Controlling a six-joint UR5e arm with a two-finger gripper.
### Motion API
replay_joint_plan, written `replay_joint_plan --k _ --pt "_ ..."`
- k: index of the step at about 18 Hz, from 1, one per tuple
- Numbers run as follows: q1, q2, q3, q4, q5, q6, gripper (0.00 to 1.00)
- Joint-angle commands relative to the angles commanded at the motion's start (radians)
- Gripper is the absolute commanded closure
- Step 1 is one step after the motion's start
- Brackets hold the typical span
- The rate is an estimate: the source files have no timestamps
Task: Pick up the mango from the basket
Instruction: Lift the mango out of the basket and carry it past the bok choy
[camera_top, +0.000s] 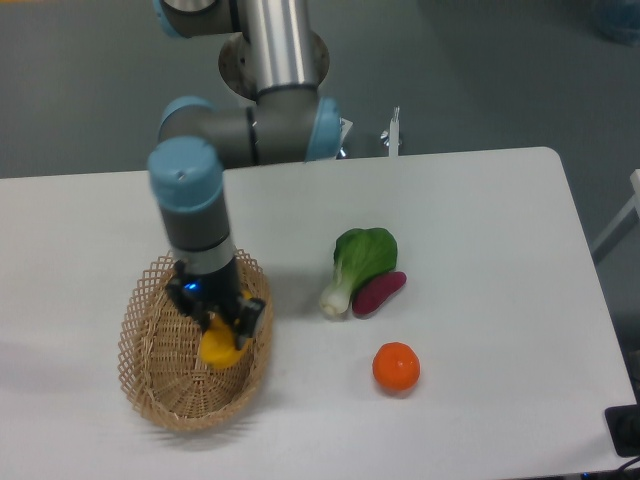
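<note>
The mango (219, 347) is a yellow-orange fruit held between the fingers of my gripper (222, 335), which is shut on it. It hangs above the right half of the tan wicker basket (158, 360) at the table's front left. The arm's blue-capped wrist stands straight over the gripper and hides the mango's top. How far the fruit is above the basket floor I cannot tell exactly.
A green bok choy (358, 262) and a purple eggplant (378, 293) lie side by side near the table's middle. A round orange (396, 367) sits in front of them. The arm's metal column rises behind the basket.
</note>
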Motion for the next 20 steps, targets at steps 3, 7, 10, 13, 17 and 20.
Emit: replay_joint_plan --k 3,7,10,13,17,20 --pt "0.072 0.034 0.008 -0.035 -0.002 0.084 0.48" --pt "0.175 0.077 0.021 -0.109 -0.021 0.224 0.48" --pt "0.259 0.104 0.032 -0.173 -0.044 0.334 0.48" --pt "0.334 0.114 0.058 -0.251 -0.044 0.466 0.48" --pt "0.405 0.114 0.087 -0.319 -0.055 0.577 0.48" --pt "0.442 0.114 0.089 -0.321 -0.055 0.640 0.48"
